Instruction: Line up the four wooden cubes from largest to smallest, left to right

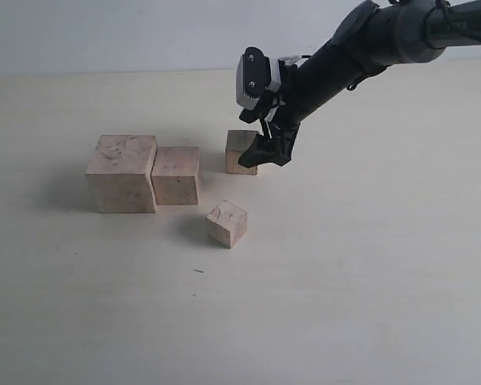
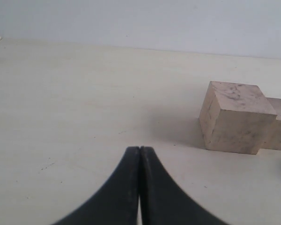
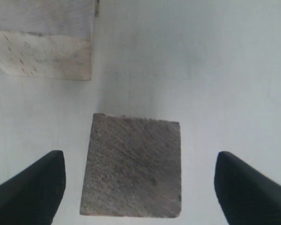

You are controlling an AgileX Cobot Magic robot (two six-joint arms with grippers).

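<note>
The largest pale beige wooden cube (image 1: 122,173) sits left on the cream table (image 1: 369,265), touching the second-largest pale wooden cube (image 1: 176,175) on its right. Farther right and back, a small pale wooden cube (image 1: 240,151) sits between the right gripper (image 1: 264,157)'s wide-spread jaws, clear of both. A turned small wooden cube (image 1: 226,223) lies nearer. The left gripper (image 2: 139,154) is pressed closed, empty.

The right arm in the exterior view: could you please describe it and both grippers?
The right arm is a black tube with a grey joint housing, thin black cables and a pale grey wrist box. The right gripper and left gripper have black tapering fingers.
</note>
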